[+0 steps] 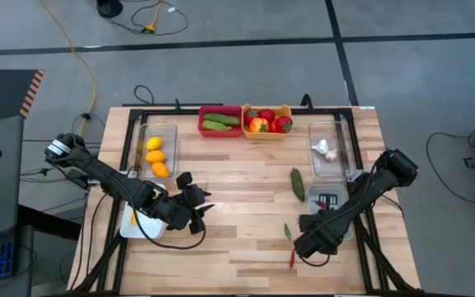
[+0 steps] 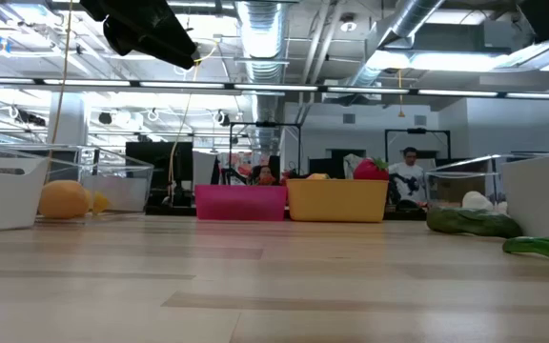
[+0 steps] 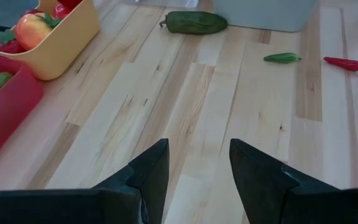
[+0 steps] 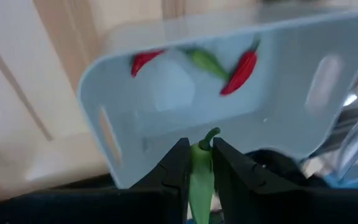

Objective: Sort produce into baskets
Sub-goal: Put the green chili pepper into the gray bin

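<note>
1. While my right gripper (image 4: 197, 163) hangs above the pale tray (image 4: 278, 74) at the table's right side, its fingers are pinched tight on a small green chili (image 4: 200, 177), stem end poking out past the tips.
2. Inside that tray, my right wrist view shows two red chilies (image 4: 240, 70) and one green chili (image 4: 207, 61) lying on the floor of it, though the picture is blurred.
3. From above, my right arm reaches in from the right edge, its gripper (image 1: 313, 241) near the front of the tray.
4. My left gripper (image 3: 197, 168) sits over bare wood toward the left front of the table (image 1: 246, 186), fingers spread with a clear gap and nothing between them; from above it shows at (image 1: 195, 206), just beside a white tray (image 1: 132, 224).
5. Loose on the boards: a dark green cucumber (image 1: 298, 183) beside the right clear tub, a small green chili pepper (image 1: 287, 232) nearer the front, and a red chili (image 1: 292, 259) just in front of that one.
6. At the back edge, the red bin (image 1: 219, 120) holds green cucumbers, and the orange-yellow bin (image 1: 267, 122) touching its right side holds red and yellow pieces.
7. The left clear tub (image 1: 158, 150) holds yellow and orange fruits; the right clear tub (image 1: 330, 148) holds white garlic.
</note>
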Tool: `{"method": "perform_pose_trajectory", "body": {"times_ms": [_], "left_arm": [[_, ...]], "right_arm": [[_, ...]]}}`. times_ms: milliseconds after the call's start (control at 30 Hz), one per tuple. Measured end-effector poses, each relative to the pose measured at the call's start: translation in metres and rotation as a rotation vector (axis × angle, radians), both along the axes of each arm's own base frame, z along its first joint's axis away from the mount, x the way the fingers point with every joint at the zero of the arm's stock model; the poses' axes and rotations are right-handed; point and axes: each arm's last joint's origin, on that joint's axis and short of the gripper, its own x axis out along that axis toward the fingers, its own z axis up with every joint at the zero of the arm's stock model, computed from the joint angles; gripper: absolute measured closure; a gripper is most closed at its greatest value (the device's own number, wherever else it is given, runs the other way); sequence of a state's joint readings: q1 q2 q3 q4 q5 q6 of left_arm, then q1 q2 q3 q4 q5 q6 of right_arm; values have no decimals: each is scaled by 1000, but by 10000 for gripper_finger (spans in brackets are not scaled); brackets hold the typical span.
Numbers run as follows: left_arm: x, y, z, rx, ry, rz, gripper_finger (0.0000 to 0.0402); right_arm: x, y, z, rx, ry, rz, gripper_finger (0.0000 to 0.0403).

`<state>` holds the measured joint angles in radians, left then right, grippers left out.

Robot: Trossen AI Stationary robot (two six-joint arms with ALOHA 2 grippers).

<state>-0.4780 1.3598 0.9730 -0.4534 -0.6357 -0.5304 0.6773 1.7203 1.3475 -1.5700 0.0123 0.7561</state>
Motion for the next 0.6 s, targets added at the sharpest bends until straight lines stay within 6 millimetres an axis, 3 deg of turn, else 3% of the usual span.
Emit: {"method": "perform_pose_trajectory", "body": {"times_ms": [467,600], "left_arm": [[0,0,0,11,4,-9,243],[0,0,0,13,5,-11,243]], "right_arm": [[6,-10,-4,90,83,-148,315],[6,-10,-4,90,83,-150,296]]}}
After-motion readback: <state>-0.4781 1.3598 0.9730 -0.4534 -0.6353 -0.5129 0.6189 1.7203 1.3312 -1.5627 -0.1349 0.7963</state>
